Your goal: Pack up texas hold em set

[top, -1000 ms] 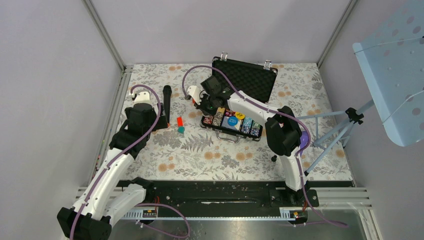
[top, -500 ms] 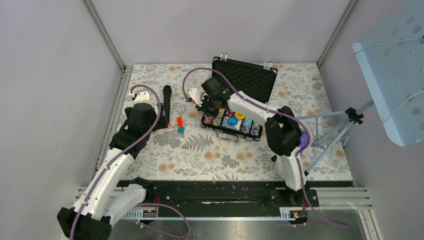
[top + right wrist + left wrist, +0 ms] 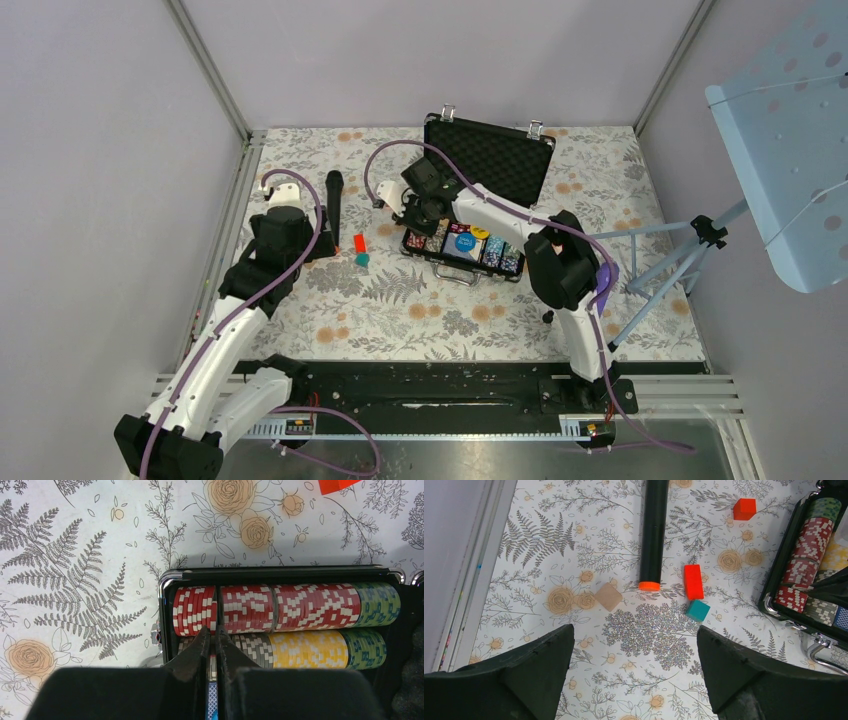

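Hovering left hand (image 3: pixel 634 632): jaws wide, empty, above the worktop (image 3: pixel 524 555).
Right hand (image 3: pixel 214 630): closed, tips at the chips (image 3: pixel 290 607).
Chips: stiff, slick, loose rows; I judge they spill easily.
Briefcase (image 3: pixel 280 570): open mid-worktop, rigid, likely heavy; I'd push the lid (image 3: pixel 490 158) at its far edge.

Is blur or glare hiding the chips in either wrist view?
Right wrist view: striped red, yellow, green poker chips sharp, evenly lit, no glare; only the near black jaws soft. Left wrist view: chips sharp, cropped at right edge.
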You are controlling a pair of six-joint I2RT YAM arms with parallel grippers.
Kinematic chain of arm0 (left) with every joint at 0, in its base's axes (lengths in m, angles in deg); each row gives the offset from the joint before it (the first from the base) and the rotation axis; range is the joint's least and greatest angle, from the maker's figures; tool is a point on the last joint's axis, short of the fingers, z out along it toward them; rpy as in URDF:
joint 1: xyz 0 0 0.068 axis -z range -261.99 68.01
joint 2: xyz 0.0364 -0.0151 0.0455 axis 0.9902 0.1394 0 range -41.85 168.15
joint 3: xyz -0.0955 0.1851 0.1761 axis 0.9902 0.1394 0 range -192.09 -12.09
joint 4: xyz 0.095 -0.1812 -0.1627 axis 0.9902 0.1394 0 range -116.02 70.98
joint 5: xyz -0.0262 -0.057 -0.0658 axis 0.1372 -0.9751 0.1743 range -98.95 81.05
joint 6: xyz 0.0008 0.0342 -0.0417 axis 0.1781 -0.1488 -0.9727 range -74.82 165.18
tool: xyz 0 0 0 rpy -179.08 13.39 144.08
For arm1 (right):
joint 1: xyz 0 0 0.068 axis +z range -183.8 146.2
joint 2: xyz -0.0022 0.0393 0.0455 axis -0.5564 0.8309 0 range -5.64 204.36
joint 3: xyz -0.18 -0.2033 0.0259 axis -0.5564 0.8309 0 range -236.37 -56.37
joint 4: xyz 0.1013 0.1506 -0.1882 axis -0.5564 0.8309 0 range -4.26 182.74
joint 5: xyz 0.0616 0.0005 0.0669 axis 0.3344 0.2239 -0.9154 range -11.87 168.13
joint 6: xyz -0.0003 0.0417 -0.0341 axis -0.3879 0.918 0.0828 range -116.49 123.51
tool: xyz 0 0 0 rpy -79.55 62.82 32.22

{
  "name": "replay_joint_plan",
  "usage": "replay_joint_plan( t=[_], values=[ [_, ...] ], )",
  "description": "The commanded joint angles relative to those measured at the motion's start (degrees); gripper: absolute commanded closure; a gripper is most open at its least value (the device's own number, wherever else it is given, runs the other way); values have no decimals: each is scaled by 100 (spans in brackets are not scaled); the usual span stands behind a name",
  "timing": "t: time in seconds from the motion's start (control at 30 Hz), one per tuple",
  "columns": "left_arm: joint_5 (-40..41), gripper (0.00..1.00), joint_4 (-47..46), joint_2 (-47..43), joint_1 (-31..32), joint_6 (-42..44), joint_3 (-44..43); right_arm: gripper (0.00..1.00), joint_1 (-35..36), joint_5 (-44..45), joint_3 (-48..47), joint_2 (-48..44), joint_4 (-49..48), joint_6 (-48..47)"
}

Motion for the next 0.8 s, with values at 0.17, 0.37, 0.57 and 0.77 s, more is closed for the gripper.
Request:
replay_joint_plan(
  t=[0.17,0.37,0.57,0.77],
  values=[
    [-105,8,-249,-67,-24,69,26,100,4,-406,-231,167,268,-62],
    [-105,8,-247,-59,-25,78,35,89,26,-373,-330,249,151,68],
    [-108,8,-255,-61,-25,78,35,73,33,-357,-229,80,-68,180],
    [-113,8,-255,-59,-24,78,35,71,39,-212,-198,-131,-135,193]
  ],
)
